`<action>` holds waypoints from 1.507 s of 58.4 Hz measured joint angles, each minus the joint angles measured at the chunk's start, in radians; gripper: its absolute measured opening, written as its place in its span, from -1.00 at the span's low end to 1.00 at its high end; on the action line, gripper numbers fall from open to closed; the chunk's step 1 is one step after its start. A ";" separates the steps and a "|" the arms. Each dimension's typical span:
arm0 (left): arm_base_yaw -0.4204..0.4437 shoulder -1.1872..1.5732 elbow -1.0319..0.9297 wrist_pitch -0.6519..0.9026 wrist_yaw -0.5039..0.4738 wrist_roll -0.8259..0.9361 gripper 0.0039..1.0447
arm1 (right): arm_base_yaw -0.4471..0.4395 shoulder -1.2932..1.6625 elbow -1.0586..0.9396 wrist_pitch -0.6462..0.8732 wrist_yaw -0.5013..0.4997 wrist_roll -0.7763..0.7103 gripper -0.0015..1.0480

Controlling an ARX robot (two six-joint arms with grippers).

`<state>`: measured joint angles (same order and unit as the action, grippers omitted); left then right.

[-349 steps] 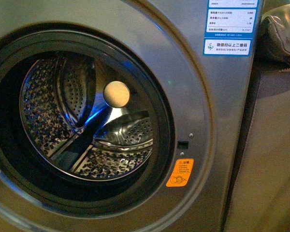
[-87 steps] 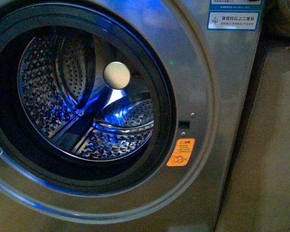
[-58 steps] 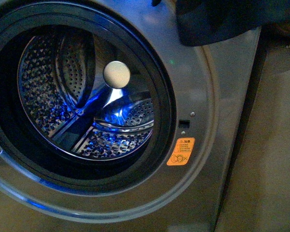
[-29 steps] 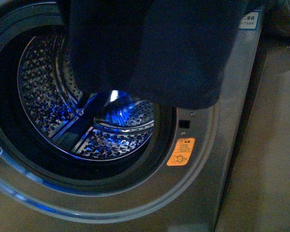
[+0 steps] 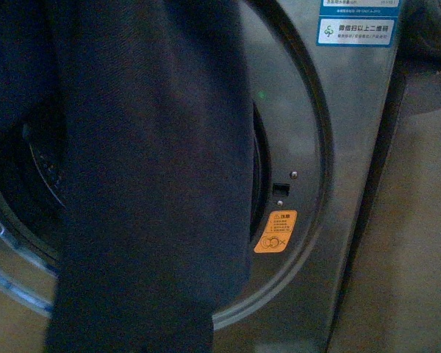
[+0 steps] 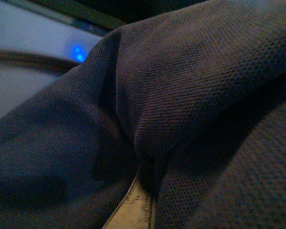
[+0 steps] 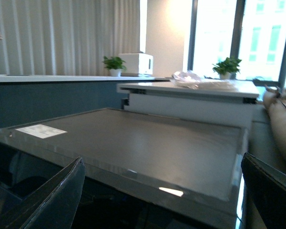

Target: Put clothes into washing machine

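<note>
Right claw (image 7: 161,160) stands wide, two dark fingers spread with nothing between them, looking out over the flat grey top of the washing machine (image 7: 157,148). The left claw does not show in any view: its wrist camera is filled with cloth, so I cannot tell whether it is clamped on the fabric.

The navy-black garment (image 5: 147,184) hangs as a broad curtain in front of the drum's mouth. It covers most of the opening, and its lower end runs out of the bottom of the front view, below the porthole rim (image 5: 257,191). Whether any of it is inside the drum I cannot tell.

The main risk, as I judge it, is letting go too soon. With so much cloth hanging outside the lip, its weight would likely drag the whole piece down the machine's front instead of into the drum. The cloth also blinds the front camera, so any push inward is poorly guided. A fold could catch at the latch slot (image 5: 279,188) above the orange warning sticker (image 5: 275,232).

Up close the fabric is a fine, dotted mesh knit, soft and limp, bunched in deep rounded folds beside a blue light (image 6: 77,52). The machine's face is smooth brushed grey metal, curved in a raised ring around the opening.
</note>
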<state>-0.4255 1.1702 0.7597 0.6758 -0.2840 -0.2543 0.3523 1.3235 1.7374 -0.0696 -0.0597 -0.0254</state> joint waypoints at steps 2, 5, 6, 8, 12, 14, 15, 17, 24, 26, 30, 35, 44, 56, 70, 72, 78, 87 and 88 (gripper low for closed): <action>0.016 -0.006 -0.015 -0.004 0.008 -0.008 -0.87 | -0.008 -0.026 -0.043 0.010 0.021 0.015 0.86; 0.037 -0.012 -0.033 -0.008 0.018 -0.024 -0.87 | -0.024 -0.066 -0.111 0.023 0.035 0.034 0.86; 0.042 -0.012 -0.038 -0.009 0.021 -0.028 -0.87 | -0.029 -0.077 -0.129 0.027 0.040 0.036 0.86; 0.057 -0.014 -0.050 -0.009 0.029 -0.036 -0.87 | -0.044 -0.112 -0.186 0.037 0.050 0.052 0.86; 0.082 -0.014 -0.071 -0.009 0.043 -0.057 -0.87 | -0.078 -0.184 -0.304 0.050 0.067 0.082 0.86; 0.092 -0.013 -0.081 -0.009 0.052 -0.066 -0.87 | -0.095 -0.220 -0.364 0.054 0.076 0.097 0.86; 0.096 -0.013 -0.084 -0.008 0.055 -0.069 -0.87 | -0.101 -0.232 -0.383 0.055 0.079 0.102 0.86; 0.109 -0.008 -0.095 -0.006 0.062 -0.080 -0.87 | -0.122 -0.280 -0.465 0.059 0.087 0.119 0.86; 0.134 0.018 -0.116 0.019 0.079 -0.101 -0.87 | -0.164 -0.373 -0.639 0.068 0.090 0.172 0.86; 0.140 0.031 -0.123 0.027 0.081 -0.108 -0.87 | -0.175 -0.399 -0.693 0.076 0.097 0.192 0.86; 0.150 0.055 -0.137 0.045 0.084 -0.116 -0.87 | -0.181 -0.436 -0.780 0.097 0.122 0.204 0.86; 0.162 0.097 -0.156 0.071 0.085 -0.123 -0.87 | -0.184 -0.478 -0.885 0.128 0.139 0.240 0.86; 0.179 0.180 -0.171 0.112 0.085 -0.142 -0.87 | -0.169 -0.529 -1.020 0.163 0.222 0.203 0.70; 0.195 0.309 -0.167 0.167 0.085 -0.158 -0.87 | -0.200 -0.626 -1.208 0.243 0.206 0.067 0.17; 0.192 0.472 -0.095 0.197 0.078 -0.168 -0.87 | -0.241 -0.719 -1.369 0.304 0.164 0.036 -0.44; 0.189 0.497 -0.078 0.202 0.076 -0.168 -0.87 | -0.247 -0.732 -1.390 0.311 0.159 0.035 -0.54; 0.182 0.554 -0.032 0.211 0.074 -0.167 -0.87 | -0.282 -0.763 -1.435 0.322 0.103 0.031 -0.78; 0.169 0.661 0.071 0.205 0.061 -0.165 -0.87 | -0.346 -0.821 -1.508 0.338 0.066 0.027 -0.95; 0.167 0.676 0.086 0.202 0.056 -0.165 -0.87 | -0.348 -0.829 -1.517 0.339 0.066 0.027 -0.95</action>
<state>-0.2581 1.8462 0.8455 0.8776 -0.2279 -0.4191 0.0048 0.4950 0.2203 0.2695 0.0059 0.0021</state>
